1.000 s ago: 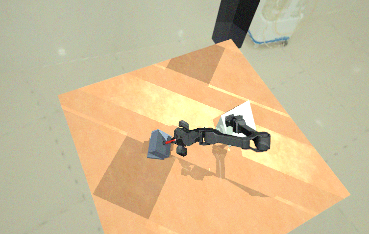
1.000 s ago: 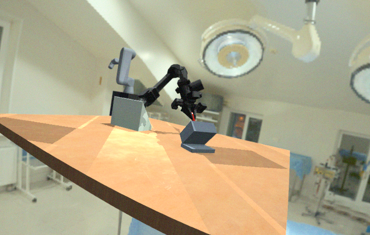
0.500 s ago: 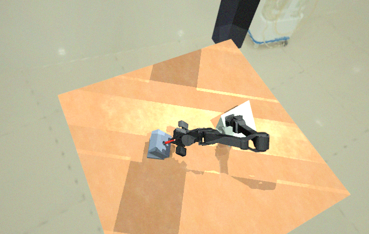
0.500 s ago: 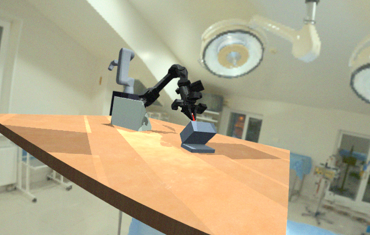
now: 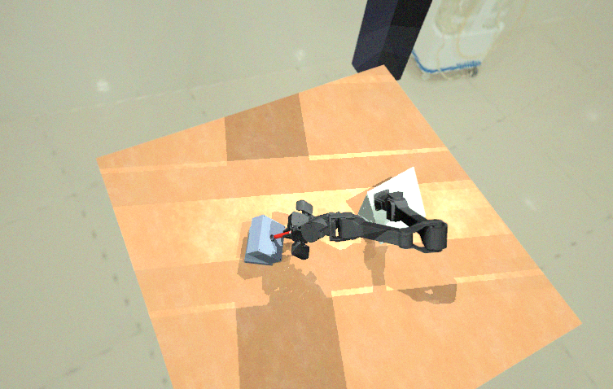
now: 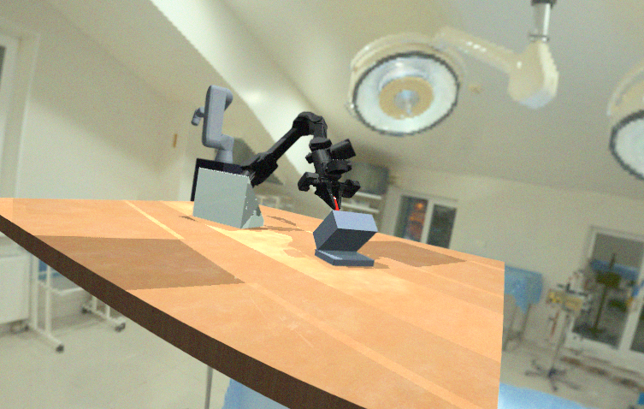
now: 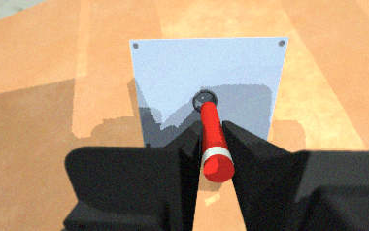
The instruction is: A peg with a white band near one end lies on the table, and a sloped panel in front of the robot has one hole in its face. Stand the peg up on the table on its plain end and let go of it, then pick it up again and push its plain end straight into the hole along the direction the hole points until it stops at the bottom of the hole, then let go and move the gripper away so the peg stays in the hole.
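The red peg (image 5: 281, 235) (image 6: 335, 203) (image 7: 212, 126) is held slantwise, its white-banded end toward the wrist camera and its plain end toward the panel. My gripper (image 5: 289, 233) (image 7: 212, 127) is shut on the peg, with a black finger on each side, just in front of the panel face. The blue-grey sloped panel (image 5: 259, 238) (image 6: 350, 222) (image 7: 174, 63) has one round dark hole (image 7: 199, 99). The plain end overlaps the lower right part of the hole in the wrist view. Whether the tip is at the mouth or slightly inside cannot be told.
The panel stands on a flat foot (image 6: 345, 257) on the wooden table (image 5: 193, 338) (image 6: 284, 325). A white and grey-green wedge-shaped block (image 5: 405, 185) (image 6: 220, 195) stands near the arm's base. A grey arm-like object (image 6: 215, 116) rises behind that block in the exterior view.
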Available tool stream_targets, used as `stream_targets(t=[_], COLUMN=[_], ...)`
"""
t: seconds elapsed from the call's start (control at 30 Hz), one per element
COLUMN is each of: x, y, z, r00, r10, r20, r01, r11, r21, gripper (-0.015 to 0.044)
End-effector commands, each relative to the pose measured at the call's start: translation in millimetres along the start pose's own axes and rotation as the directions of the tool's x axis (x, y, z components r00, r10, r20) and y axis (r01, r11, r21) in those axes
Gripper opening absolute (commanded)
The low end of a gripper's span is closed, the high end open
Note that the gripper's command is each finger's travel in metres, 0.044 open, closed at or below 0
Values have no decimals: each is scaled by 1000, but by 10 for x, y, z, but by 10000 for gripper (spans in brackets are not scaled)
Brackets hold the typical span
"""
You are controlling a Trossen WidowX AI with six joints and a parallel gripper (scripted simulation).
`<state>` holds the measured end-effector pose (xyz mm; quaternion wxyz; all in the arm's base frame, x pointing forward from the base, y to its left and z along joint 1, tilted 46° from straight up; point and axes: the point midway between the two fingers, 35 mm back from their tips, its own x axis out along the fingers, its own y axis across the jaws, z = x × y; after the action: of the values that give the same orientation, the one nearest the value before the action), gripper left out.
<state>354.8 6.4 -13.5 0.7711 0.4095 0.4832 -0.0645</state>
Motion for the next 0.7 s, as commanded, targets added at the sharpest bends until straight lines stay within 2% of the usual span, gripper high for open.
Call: stream_targets(t=[0.0,0.67], x=[-6,43], y=[29,35], z=[34,41], r00=[1000,1000], r10=[6,6], r20=[3,3], r01=[-6,-6], r11=[1000,1000], r21=[-7,-7], gripper=[0,0])
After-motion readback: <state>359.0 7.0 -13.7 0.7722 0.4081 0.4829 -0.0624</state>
